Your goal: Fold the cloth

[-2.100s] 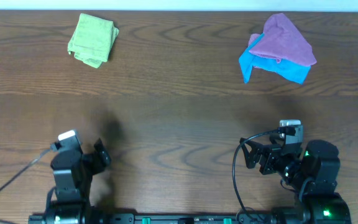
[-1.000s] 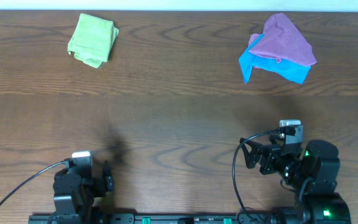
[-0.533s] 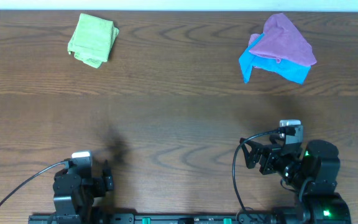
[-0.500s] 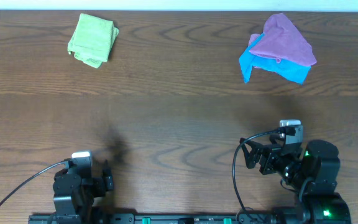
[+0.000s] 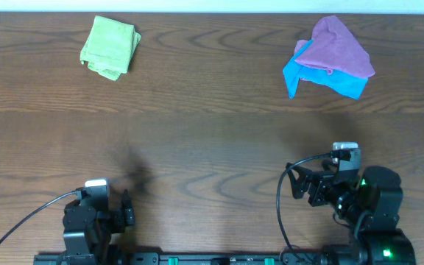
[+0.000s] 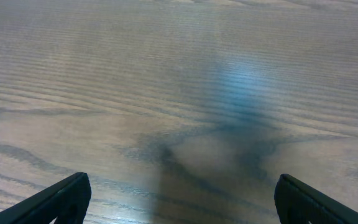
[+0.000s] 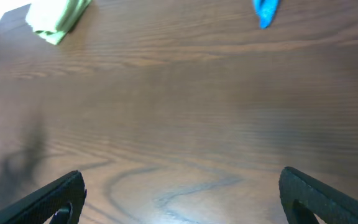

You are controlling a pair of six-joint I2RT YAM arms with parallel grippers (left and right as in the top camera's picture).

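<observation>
No spread lime-green cloth with a white tag shows in any view. A small lime-green folded pad [image 5: 110,46] lies at the table's far left; it also shows in the right wrist view [image 7: 58,17]. My left gripper [image 5: 127,212] is open and empty at the front left, over bare wood [image 6: 179,202]. My right gripper [image 5: 298,185] is open and empty at the front right, over bare wood [image 7: 182,196]. Both grippers are far from the pad.
A purple cloth [image 5: 337,46] lies crumpled on a blue cloth [image 5: 322,77] at the far right; a blue tip shows in the right wrist view [image 7: 266,10]. The wooden table [image 5: 212,140] spans the view. Cables run from both arms at the front edge.
My left arm pulled back toward the front edge between two seconds and one second ago, and has held still since. The right arm and the cloths have not moved.
</observation>
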